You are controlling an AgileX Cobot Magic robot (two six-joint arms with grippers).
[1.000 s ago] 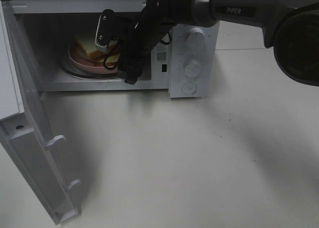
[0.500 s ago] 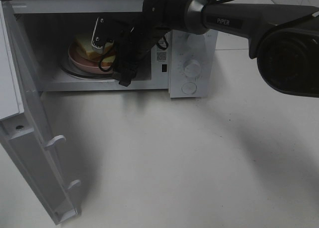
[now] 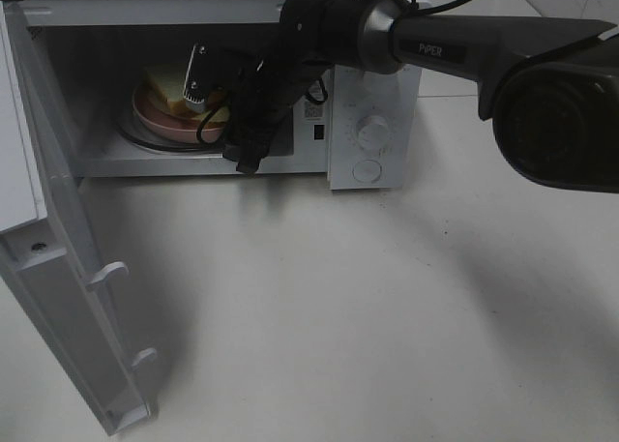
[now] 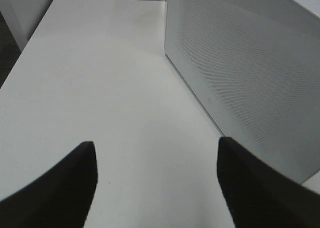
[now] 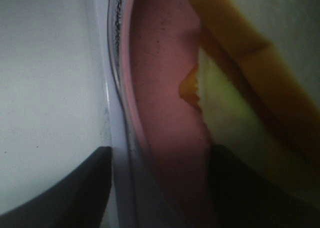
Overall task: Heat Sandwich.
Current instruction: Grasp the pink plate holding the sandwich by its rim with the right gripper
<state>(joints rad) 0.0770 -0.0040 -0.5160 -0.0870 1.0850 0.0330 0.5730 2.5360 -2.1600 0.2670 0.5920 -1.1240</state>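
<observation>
The sandwich [image 3: 172, 94], pale bread with a yellowish edge, lies on a round pink plate [image 3: 153, 121] on the glass turntable inside the open microwave [image 3: 319, 5]. My right gripper [image 3: 208, 105] reaches in through the opening to the plate's near right side. In the right wrist view the sandwich [image 5: 250, 83] and plate [image 5: 165, 88] fill the middle and right, and the right gripper [image 5: 160, 160] stands open with one finger on each side of the plate's rim. My left gripper [image 4: 157, 148] is open over bare table beside the microwave's perforated side wall [image 4: 250, 63].
The microwave door [image 3: 58, 297] hangs wide open at the left, reaching toward the table's front. The control panel with a knob [image 3: 372, 130] and a round button [image 3: 368, 170] is on the right of the oven. The glass turntable's edge [image 5: 117, 88] shows beside the plate.
The right arm has shifted slightly left, deeper into the microwave, then eased back a little. Plate and sandwich stay in place. The left gripper shows no change.
</observation>
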